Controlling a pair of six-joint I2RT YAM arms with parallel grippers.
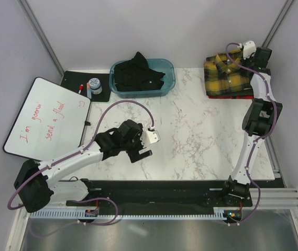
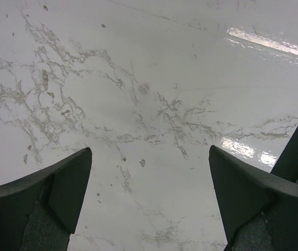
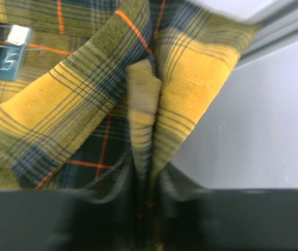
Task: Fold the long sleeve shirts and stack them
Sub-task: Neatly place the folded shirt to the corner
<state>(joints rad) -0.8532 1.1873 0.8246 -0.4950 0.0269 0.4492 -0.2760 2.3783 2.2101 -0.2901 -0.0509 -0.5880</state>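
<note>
Currently the right gripper (image 3: 146, 193) is pinching a ridge of the folded plaid shirt (image 1: 224, 78) right of the teal tub (image 1: 167, 87), risking tugging it apart on retreat; the left gripper (image 2: 150, 151) is hanging wide open, empty.

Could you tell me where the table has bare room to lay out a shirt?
The widest bare marble tabletop is mid-table. It is bordered by the blue bin behind, the plaid shirt and right arm on the right, and the left gripper on the left. Crowded: the whiteboard side, and the far right corner, where the right gripper pinches the shirt.
</note>
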